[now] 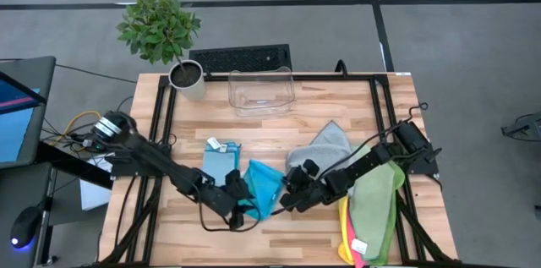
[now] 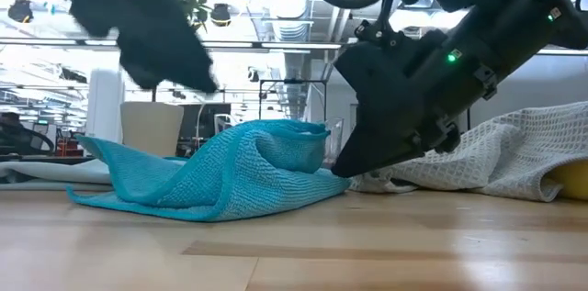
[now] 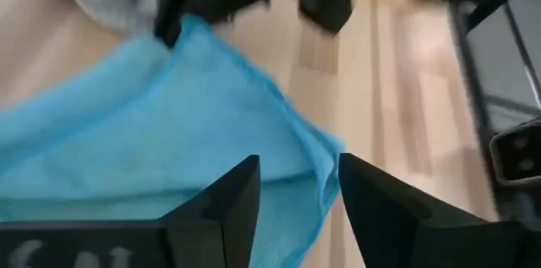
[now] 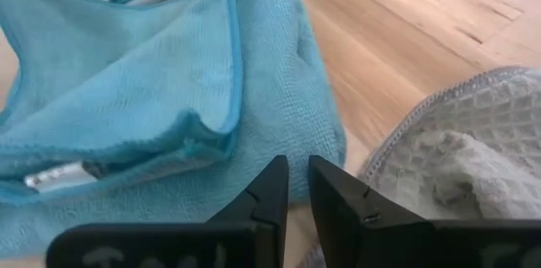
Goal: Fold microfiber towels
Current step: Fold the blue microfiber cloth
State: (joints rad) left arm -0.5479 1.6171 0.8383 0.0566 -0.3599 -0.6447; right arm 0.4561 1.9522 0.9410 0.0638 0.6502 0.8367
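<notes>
A teal towel [image 1: 264, 185] lies rumpled on the table's middle, partly folded over itself, with a white tag [image 4: 59, 177] showing. My left gripper [image 3: 296, 196] hangs open just above the towel's near left part [image 3: 127, 150] and touches nothing. In the low view it is the blurred dark shape [image 2: 147, 43] above the cloth. My right gripper [image 4: 297, 185] stands at the towel's right edge with its fingers almost together. A folded light blue towel [image 1: 221, 160] lies flat to the left of the teal one. My right gripper comes slanting down from the table's right onto the teal towel's right edge [image 4: 287, 145]. Its fingertips [image 2: 342, 170] are low at the table where the cloth ends. The fingers hide the place of contact. The towel lies slack on the table.
A grey waffle towel [image 1: 325, 143] lies bunched right behind the right gripper. Green [image 1: 376, 205], yellow and pink towels [image 1: 347, 236] are piled near the right edge. At the far edge stand a clear plastic bin [image 1: 262, 90], a potted plant [image 1: 161, 31] and a keyboard [image 1: 241, 57].
</notes>
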